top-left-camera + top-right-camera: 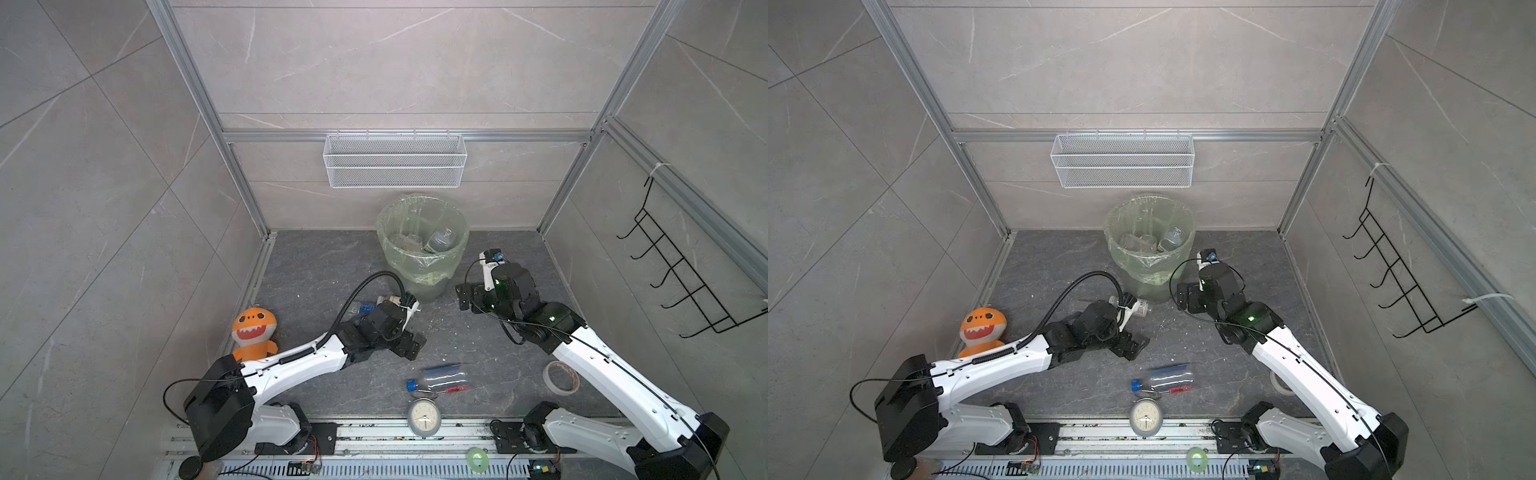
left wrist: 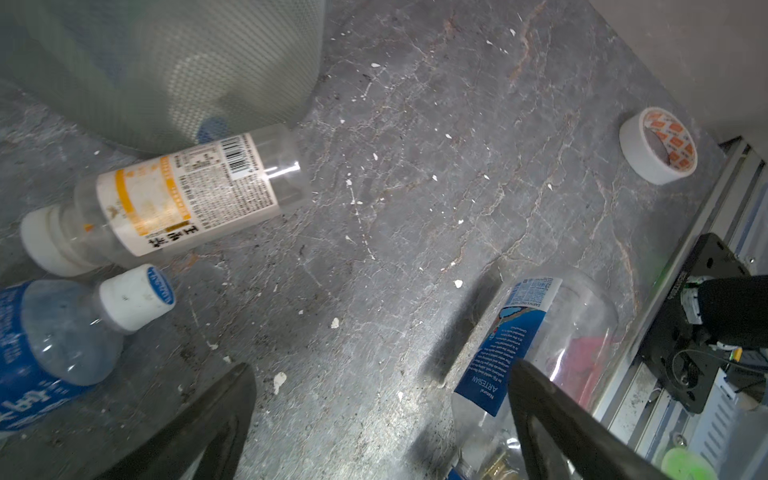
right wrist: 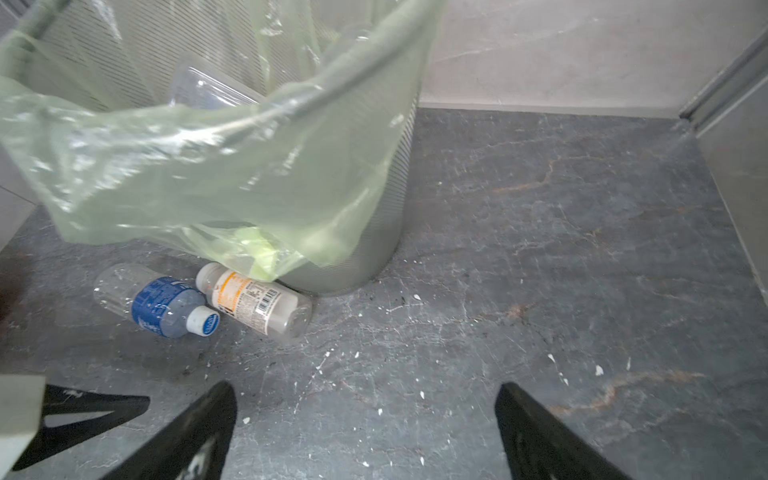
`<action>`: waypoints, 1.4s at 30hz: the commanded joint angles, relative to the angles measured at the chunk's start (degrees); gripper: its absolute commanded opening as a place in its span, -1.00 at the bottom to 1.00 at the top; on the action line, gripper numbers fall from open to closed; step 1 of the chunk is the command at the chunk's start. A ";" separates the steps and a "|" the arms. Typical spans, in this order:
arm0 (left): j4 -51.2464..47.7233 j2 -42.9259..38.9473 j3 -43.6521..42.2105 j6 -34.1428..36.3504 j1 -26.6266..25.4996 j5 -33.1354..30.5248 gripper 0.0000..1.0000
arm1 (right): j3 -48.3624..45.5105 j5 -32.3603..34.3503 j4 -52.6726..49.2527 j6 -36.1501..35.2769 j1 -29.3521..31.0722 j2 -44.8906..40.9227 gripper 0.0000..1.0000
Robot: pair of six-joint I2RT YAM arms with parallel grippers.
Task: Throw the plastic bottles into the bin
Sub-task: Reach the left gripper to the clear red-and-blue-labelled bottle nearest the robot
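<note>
Hovering low over the dark floor, L gripper (image 2: 380,368): jaws spread wide, nothing betw them but bare floor. R gripper (image 3: 365,387) likewise spread & empty, just beside the bin (image 1: 424,291), on its right in both top views.

Bin upright at back centre, green bag (image 3: 187,166) folded over rim. Several clear bottles (image 1: 442,241) lie inside.

Three more on floor, all lying down:
- white-label bottle (image 2: 183,195), orange stripe, white cap, at bin's foot; touching or not, can't tell.
- blue-label bottle (image 2: 45,345), white cap, just beside it.
- blue-cap bottle (image 1: 440,378), clear, near front edge, cap end by the alarm clock (image 1: 424,417).

Tape roll (image 1: 561,378) front right. Plush shark (image 1: 253,332) by left wall.
</note>
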 commanded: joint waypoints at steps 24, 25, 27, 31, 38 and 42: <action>-7.87 14.82 14.19 12.35 -13.91 2.54 0.85 | -13.86 -15.85 5.15 5.77 -21.37 -0.06 0.99; -8.24 15.11 14.66 12.53 -14.28 2.54 0.85 | -14.01 -16.07 5.23 5.91 -21.70 0.05 0.99; -8.57 15.88 15.33 12.70 -14.98 2.56 0.85 | -14.27 -16.61 5.35 5.97 -22.39 0.09 0.99; -8.92 17.39 16.19 12.61 -16.07 2.80 0.85 | -14.47 -17.78 5.69 6.44 -23.82 0.20 0.99; -9.04 19.61 17.35 12.06 -17.70 2.46 0.85 | -14.82 -19.16 6.13 7.31 -25.79 0.20 0.99; -8.80 20.58 17.47 11.84 -18.12 2.71 0.84 | -14.99 -20.44 6.55 7.60 -26.80 0.19 0.99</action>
